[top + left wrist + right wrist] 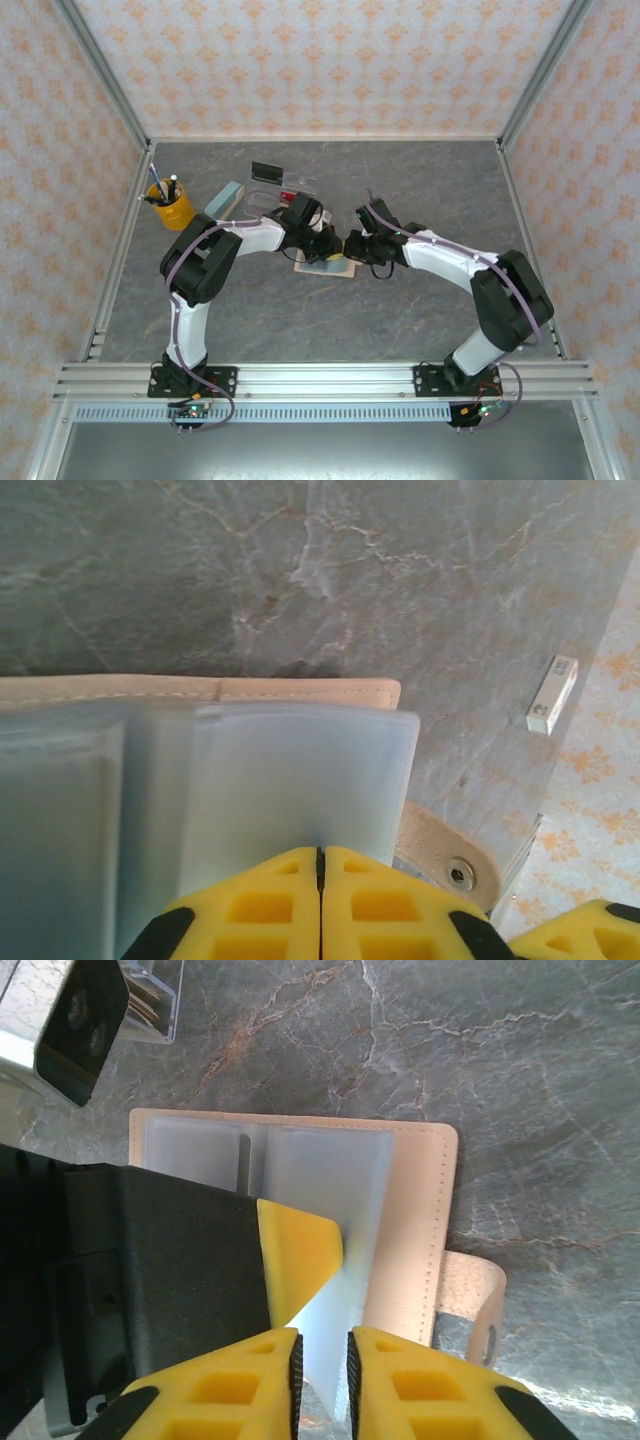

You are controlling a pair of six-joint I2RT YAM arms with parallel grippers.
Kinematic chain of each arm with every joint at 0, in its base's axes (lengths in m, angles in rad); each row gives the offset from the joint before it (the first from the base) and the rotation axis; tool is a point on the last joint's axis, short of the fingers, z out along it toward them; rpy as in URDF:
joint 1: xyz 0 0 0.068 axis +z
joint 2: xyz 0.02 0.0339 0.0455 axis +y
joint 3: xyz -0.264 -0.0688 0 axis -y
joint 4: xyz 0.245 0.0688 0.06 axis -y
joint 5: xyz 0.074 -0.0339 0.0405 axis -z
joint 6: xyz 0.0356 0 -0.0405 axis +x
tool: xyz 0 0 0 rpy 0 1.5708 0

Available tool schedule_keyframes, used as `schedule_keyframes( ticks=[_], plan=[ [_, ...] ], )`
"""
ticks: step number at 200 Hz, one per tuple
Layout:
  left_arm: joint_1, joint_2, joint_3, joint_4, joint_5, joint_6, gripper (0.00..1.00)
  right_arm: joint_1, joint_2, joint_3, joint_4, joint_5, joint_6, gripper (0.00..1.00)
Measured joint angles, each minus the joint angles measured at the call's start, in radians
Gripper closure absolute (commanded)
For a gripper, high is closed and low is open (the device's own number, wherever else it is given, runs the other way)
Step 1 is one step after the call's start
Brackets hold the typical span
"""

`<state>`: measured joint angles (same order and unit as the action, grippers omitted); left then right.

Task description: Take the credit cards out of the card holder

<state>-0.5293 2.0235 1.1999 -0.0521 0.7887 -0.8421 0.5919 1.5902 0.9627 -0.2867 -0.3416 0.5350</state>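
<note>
Seen from above, the card holder [328, 268] lies mostly hidden beneath the left hand [322, 243] and right hand [350, 247]. Its frosted sleeves [200, 810] are blurred and cut off at the left wrist view's edge; their contents are unreadable.

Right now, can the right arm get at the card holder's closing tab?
Probably yes. The closing tab lies bare on the table beside the jaws of the right arm, nothing over it. A clear sleeve sits between them, so they must come off it first.
</note>
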Motion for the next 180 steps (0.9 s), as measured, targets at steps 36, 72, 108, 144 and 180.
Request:
schedule_keyframes(
  ticks=[36,72,108,144,180],
  plan=[
    [0.002,0.002,0.000,-0.021,-0.016,0.004,1.00,0.000,0.059,0.019,0.000,-0.023,0.008,0.85],
    [0.002,-0.002,0.000,-0.043,-0.025,0.010,1.00,0.000,0.117,0.048,-0.002,-0.035,0.008,0.86],
    [0.025,-0.070,0.000,-0.133,-0.078,0.043,0.79,0.000,0.175,0.079,-0.013,-0.035,0.007,0.85],
    [0.066,-0.212,0.000,-0.255,-0.203,0.118,0.56,0.000,0.208,0.089,-0.031,-0.033,0.007,0.85],
    [0.078,-0.225,0.000,-0.348,-0.302,0.155,0.50,0.000,0.218,0.103,-0.039,-0.032,0.007,0.85]
  ],
)
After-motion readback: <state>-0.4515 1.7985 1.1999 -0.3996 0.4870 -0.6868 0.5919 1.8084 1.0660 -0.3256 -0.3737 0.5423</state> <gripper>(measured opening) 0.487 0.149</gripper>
